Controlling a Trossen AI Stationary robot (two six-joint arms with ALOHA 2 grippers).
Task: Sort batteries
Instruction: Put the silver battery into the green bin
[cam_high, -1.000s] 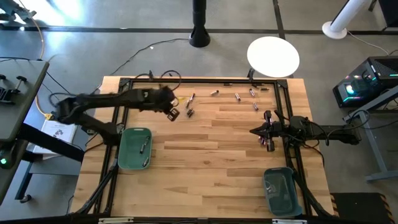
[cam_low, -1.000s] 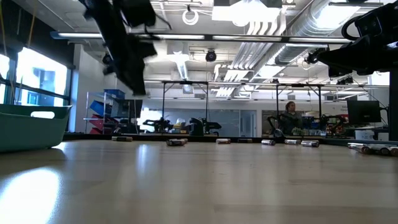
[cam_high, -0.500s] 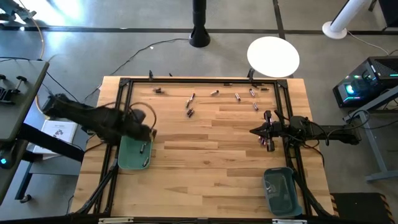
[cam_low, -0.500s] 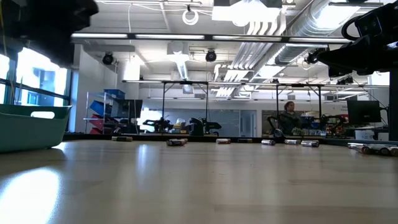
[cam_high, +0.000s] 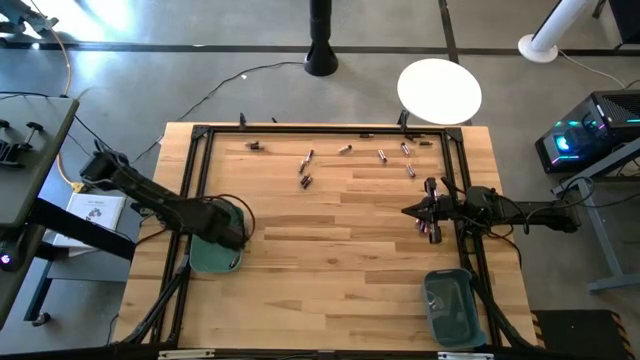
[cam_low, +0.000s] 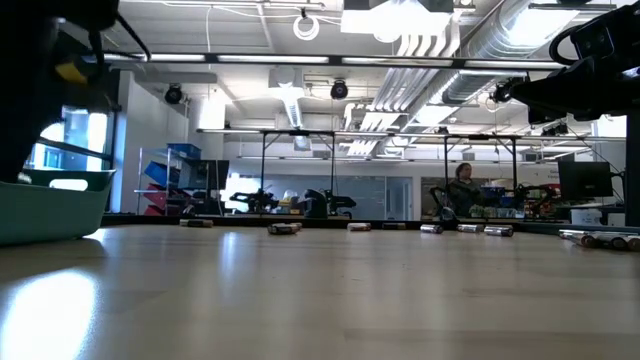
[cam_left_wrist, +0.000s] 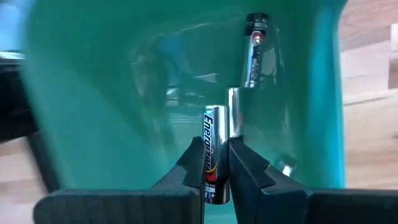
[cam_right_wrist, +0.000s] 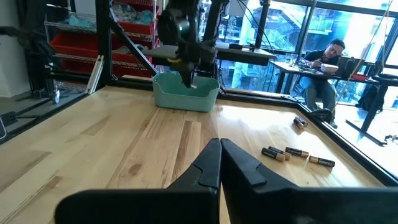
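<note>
The left hand (cam_left_wrist: 217, 163) is clenched on a battery (cam_left_wrist: 215, 152), holding it upright over the inside of the left teal bin (cam_left_wrist: 93, 93); its black-and-silver label reads "Energizer". Another battery (cam_left_wrist: 255, 50) already lies in that bin against the far wall. From above, the left hand (cam_high: 228, 226) sits over the bin (cam_high: 208, 259) near the counter's left edge.

The right hand (cam_right_wrist: 219, 163) is pinched shut on nothing, hovering near the right edge of the pale wooden counter (cam_high: 330, 260), some way from a second teal bin (cam_high: 450, 305). Its wrist camera shows several loose batteries (cam_right_wrist: 298, 154) lying on the wood beside it.

More batteries (cam_high: 305, 168) lie scattered along the far side of the counter. The low view shows these as a row (cam_low: 285, 228) at the counter's far edge, with a workshop of racks, ceiling ducts and a seated person (cam_low: 462, 190) behind.
</note>
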